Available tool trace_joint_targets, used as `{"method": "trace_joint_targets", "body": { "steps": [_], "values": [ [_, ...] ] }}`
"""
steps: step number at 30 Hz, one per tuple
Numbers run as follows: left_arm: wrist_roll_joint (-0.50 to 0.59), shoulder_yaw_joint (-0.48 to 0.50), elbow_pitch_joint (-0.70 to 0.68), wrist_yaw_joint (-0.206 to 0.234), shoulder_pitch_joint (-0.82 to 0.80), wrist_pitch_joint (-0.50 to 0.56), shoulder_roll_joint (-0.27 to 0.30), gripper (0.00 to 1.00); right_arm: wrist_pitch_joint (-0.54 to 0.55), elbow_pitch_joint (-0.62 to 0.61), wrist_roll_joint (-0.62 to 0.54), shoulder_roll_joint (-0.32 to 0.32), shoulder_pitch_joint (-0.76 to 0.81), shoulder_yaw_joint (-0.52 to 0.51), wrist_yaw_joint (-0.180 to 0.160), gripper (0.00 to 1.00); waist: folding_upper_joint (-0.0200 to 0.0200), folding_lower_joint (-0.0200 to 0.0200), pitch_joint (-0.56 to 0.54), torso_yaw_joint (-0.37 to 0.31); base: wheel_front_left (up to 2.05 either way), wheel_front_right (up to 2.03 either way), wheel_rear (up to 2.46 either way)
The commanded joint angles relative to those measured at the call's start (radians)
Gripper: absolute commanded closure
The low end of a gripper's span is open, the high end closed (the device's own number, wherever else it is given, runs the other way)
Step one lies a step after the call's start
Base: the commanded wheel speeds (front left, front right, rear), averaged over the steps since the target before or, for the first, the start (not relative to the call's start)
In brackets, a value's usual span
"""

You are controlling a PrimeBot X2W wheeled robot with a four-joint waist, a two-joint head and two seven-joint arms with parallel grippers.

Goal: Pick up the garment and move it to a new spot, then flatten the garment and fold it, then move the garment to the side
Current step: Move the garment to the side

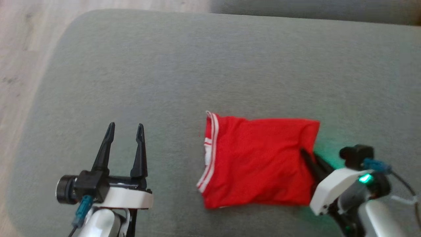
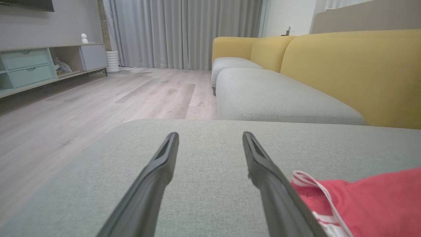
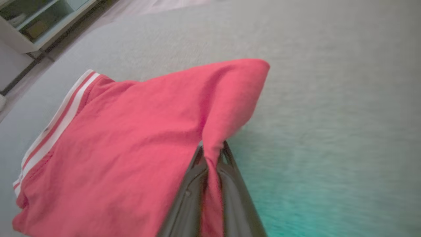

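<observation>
In the head view, a red garment with white stripes along its left edge is seen lying in a rough rectangle on a grey cushion, toward the lower right. The left gripper is held over bare cushion well to the left of the garment, its fingers spread wide with nothing between them. The right gripper is set at the garment's right edge, and a green glow is cast on the cushion beside it. A pale wooden floor is seen at the left.

In the left wrist view, the left gripper is shown wide open above the cushion, with the garment's striped edge just beside one finger. A yellow sofa and grey curtains are seen beyond.

In the right wrist view, the right gripper is shown clamped on a pinch of the garment's edge, which is raised into a peak above the fingers. The rest is spread on the cushion.
</observation>
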Motion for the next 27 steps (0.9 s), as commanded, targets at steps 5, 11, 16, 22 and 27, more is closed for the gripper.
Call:
{"method": "trace_joint_targets", "body": {
  "steps": [5,11,16,22,27],
  "values": [
    [0.015,0.057,-0.045,0.003,-0.036,-0.011,0.021,0.00,0.015,-0.140,-0.061,-0.092,-0.020,-0.013,-0.001,1.00,0.0000,-0.0001,0.017,-0.169,0.00,0.00,0.00],
    [0.033,0.060,-0.090,-0.001,-0.056,-0.010,0.048,0.00,0.042,-0.219,-0.085,-0.204,-0.093,-0.072,-0.001,1.00,0.0000,-0.0001,0.069,-0.347,0.00,0.00,0.00],
    [0.047,0.046,-0.119,-0.011,-0.093,0.008,0.060,0.00,0.039,-0.202,-0.084,-0.284,-0.195,-0.099,-0.001,1.00,0.0000,-0.0001,0.118,-0.418,0.00,0.00,0.00],
    [0.064,0.016,-0.125,-0.032,-0.153,0.025,0.060,0.00,0.030,-0.149,-0.105,-0.353,-0.276,-0.195,-0.001,1.00,0.0000,-0.0001,0.170,-0.422,0.00,0.00,0.00],
    [0.082,-0.011,-0.124,-0.050,-0.215,0.032,0.054,0.00,-0.001,-0.055,-0.141,-0.403,-0.345,-0.341,-0.001,1.00,0.0000,-0.0001,0.222,-0.398,0.00,0.00,0.00]
  ]
}}
